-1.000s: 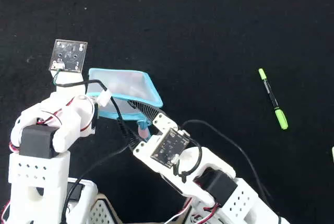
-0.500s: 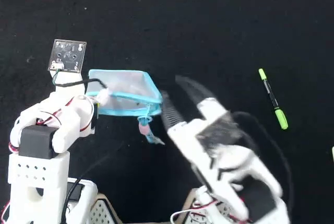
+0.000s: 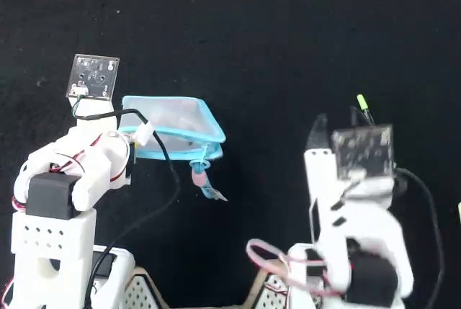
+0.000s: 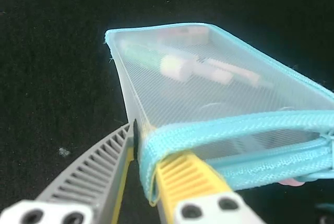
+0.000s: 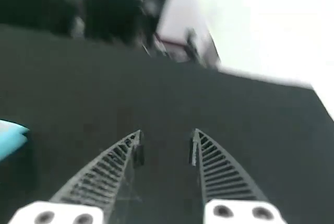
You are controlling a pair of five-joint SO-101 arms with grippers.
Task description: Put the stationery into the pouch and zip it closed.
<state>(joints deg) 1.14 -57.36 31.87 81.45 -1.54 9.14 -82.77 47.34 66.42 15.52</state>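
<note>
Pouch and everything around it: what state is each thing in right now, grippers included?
Pouch: mouth looks unzipped, clamped at one end.
Stationery: several pieces already inside the pouch.
Green highlighter: outside the pouch, on the table, partly hidden by the right arm.
Left gripper: shut on the pouch's edge.
Right gripper: open, empty.

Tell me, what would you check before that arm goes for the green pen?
1. Grip: the left end effector is shut on the pouch rim. Ok.
2. Mouth open: the zipper edges lie apart. Ok.
3. Free hand: the right end effector is open and empty. Ok.
4. Aim at the green highlighter: the arm hides most of it. Cannot tell.
5. All stationery inside: some pieces are in, but the highlighter lies on the table. Not ok.
</note>
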